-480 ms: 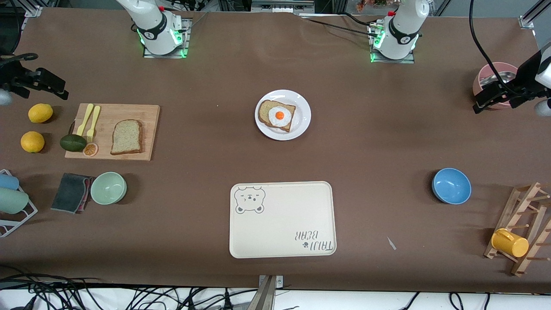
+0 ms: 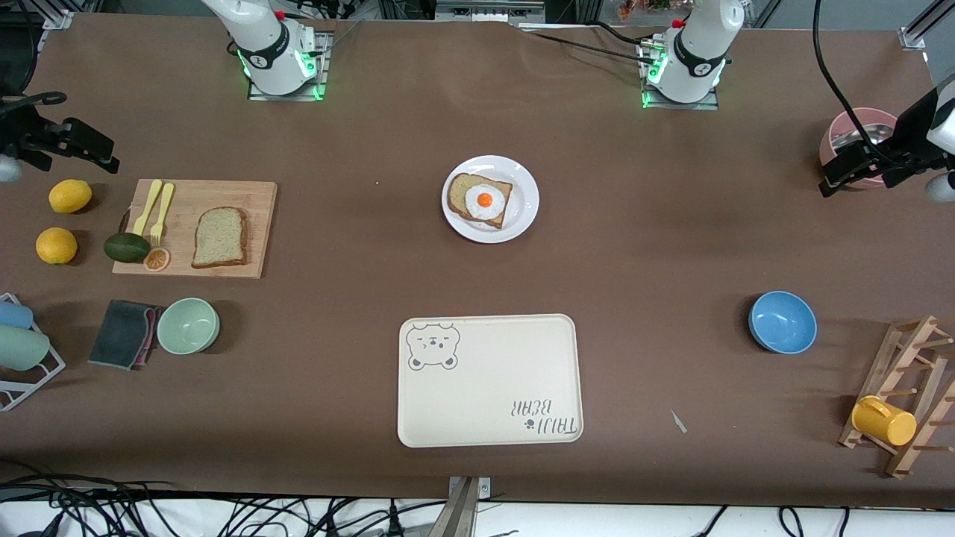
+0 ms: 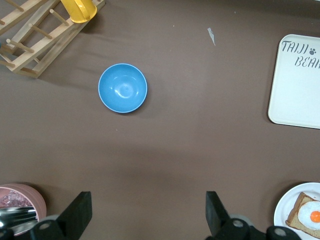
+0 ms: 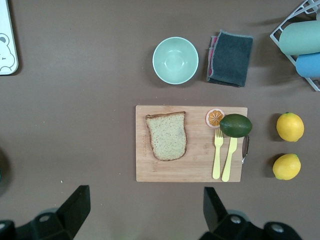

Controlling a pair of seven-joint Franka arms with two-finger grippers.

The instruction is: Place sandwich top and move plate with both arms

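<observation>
Right gripper (image 4: 145,210): fingers spread wide, holding nothing, hanging over the right arm's end of the table. In the front view the sandwich top (image 2: 219,237) is at about four o'clock from it, flat on the bamboo cutting board (image 2: 254,195), long axis roughly twelve-to-six. I judge this arm much the nearer for the pick. Left gripper (image 3: 147,212): likewise spread and unladen, over the left arm's end by the pink container (image 2: 858,127); that arm waits. Plate (image 2: 524,183): one, mid-table, at three o'clock from the board, carrying one egg-topped slice (image 2: 481,201). Bread slices: two. Bear-print tray (image 2: 489,380): one, at six o'clock from the plate. Bowls: two, green (image 2: 188,326) and blue (image 2: 782,321). Lemons (image 2: 70,195): two. Avocado (image 2: 126,247): one.
</observation>
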